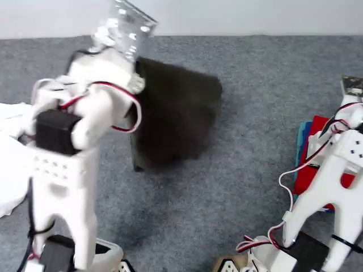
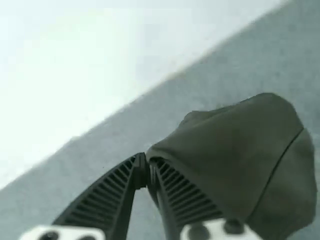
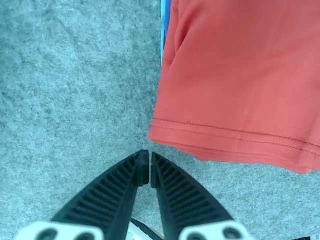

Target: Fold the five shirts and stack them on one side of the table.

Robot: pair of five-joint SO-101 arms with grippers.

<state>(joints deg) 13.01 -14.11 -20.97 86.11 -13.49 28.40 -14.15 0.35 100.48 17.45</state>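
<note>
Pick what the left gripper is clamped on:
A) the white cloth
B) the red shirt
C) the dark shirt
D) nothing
C: in the left wrist view the left gripper is shut on an edge of the dark shirt, which hangs from its tips. The red shirt lies flat beside the right gripper.

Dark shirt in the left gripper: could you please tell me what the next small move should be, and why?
The left gripper is shut on an edge of the dark shirt, which drapes from it above the grey table; the red shirt already lies folded. So probably carry the pinched edge across the shirt's lying part and lower it, completing a fold.
</note>
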